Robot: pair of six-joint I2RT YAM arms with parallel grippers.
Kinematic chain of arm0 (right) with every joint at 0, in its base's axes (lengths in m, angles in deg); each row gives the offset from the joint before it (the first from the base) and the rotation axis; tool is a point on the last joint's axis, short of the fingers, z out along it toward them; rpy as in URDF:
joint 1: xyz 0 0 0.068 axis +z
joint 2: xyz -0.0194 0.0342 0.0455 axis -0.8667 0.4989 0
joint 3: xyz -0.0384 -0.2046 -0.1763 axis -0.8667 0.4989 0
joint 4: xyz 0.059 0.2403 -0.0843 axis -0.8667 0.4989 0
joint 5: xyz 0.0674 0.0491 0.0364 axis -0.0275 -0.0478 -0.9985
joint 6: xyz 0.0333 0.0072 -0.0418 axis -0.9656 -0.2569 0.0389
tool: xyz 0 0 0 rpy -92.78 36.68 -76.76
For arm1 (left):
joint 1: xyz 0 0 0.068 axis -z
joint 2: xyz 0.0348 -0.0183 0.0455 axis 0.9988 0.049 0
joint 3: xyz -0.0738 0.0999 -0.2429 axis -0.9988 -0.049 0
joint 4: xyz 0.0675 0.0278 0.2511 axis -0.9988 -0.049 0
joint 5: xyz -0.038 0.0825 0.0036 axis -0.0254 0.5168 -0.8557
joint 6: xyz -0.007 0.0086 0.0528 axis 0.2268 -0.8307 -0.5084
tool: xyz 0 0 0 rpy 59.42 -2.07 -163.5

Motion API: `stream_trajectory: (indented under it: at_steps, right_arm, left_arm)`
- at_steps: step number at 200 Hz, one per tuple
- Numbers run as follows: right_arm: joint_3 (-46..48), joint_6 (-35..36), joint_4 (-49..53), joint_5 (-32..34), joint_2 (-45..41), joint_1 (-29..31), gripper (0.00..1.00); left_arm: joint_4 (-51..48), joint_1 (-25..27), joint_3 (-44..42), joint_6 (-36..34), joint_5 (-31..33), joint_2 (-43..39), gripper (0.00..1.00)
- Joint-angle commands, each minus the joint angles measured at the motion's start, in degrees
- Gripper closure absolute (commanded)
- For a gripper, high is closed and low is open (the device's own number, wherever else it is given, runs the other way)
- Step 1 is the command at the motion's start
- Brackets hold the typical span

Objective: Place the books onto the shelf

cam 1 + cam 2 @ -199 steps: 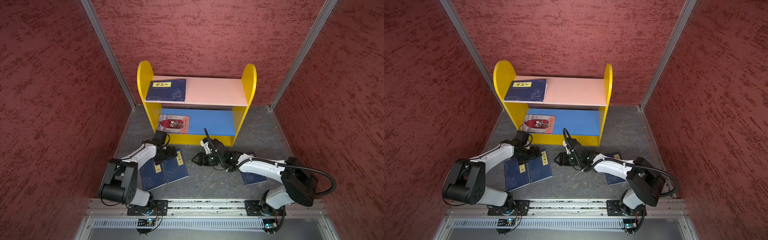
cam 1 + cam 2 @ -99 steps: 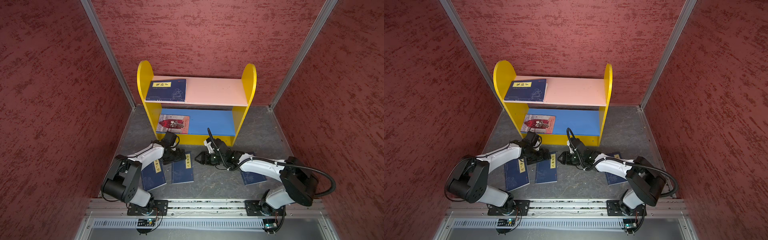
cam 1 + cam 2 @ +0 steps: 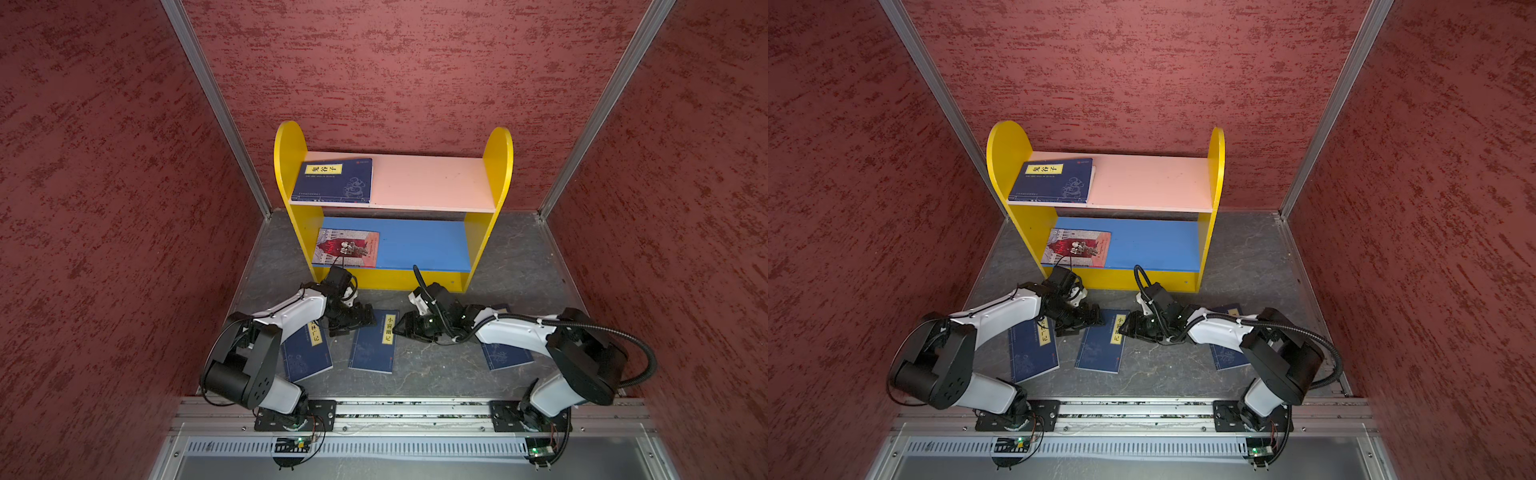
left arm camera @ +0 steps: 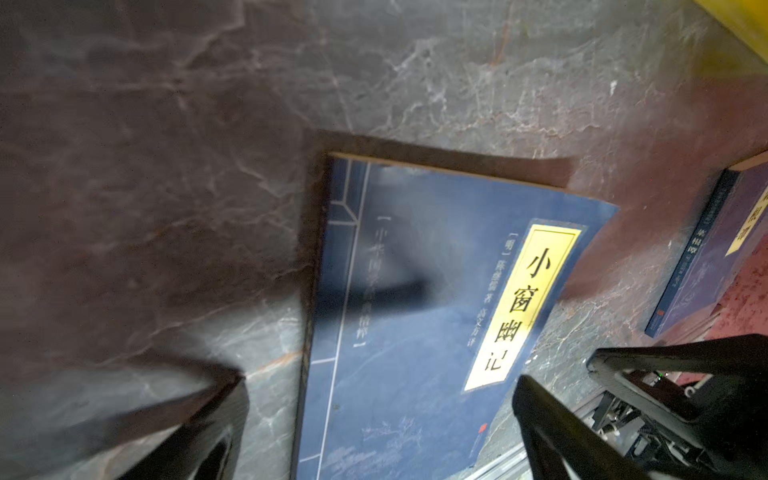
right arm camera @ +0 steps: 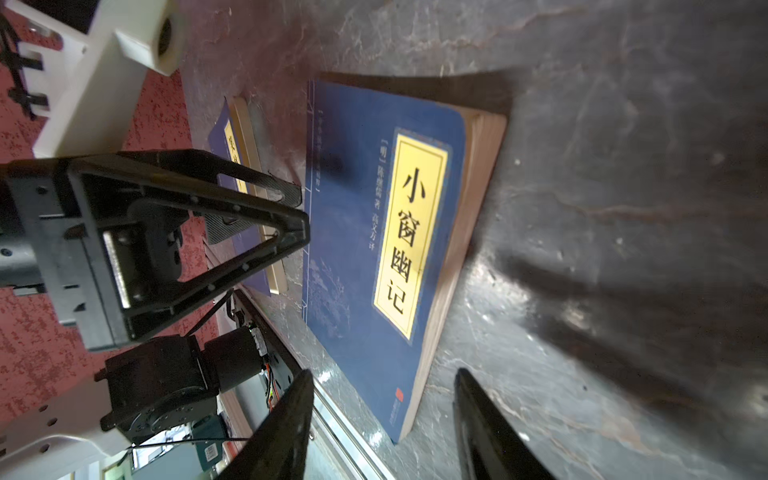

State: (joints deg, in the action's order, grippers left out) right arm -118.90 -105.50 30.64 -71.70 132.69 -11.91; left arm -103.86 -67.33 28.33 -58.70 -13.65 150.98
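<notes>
left tool [image 3: 354, 326], jaws wide apart, beside middle navy book [image 3: 371, 351] lying flat on tabletop [image 3: 436, 368]; right tool [image 3: 401, 327], jaws partly apart, just off its opposite edge, gripping nothing.

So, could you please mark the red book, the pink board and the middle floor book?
red book [image 3: 347, 248], in a top view, cover centre.
pink board [image 3: 432, 183], in a top view, bare middle.
middle floor book [image 5: 340, 291], right wrist view, blue cover.

right book [image 3: 505, 356] seemingly under arm [image 3: 519, 331], before shelf [image 3: 496, 166]
</notes>
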Motion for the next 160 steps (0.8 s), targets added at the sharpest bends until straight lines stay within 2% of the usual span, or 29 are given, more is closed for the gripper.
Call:
stream_trajectory:
  at_steps: [1,69,108,134,160]
  right_arm:
    - [0.15,-0.23,1.45,-2.39,1.85,0.35,0.45]
    - [0.44,-2.0,-1.72,-3.37,7.26,0.96,0.48]
    - [1.48,-3.94,-4.16,-1.39,9.49,1.06,0.5]
    - [3.11,-5.62,-6.75,0.24,10.42,1.06,0.51]
    - [2.83,-4.72,-3.95,2.54,10.9,1.06,0.52]
  left_arm:
    - [0.04,0.26,-2.26,0.44,-2.87,-0.41,0.01]
    - [3.07,0.33,-3.84,-3.45,-11.76,5.13,0.01]
    - [4.0,-0.49,-2.69,-8.01,-21.87,8.82,0.01]
    - [5.94,-1.3,-3.46,-8.24,-23.27,6.38,0.01]
    - [5.78,-2.34,-4.28,-8.85,-23.77,2.53,0.01]
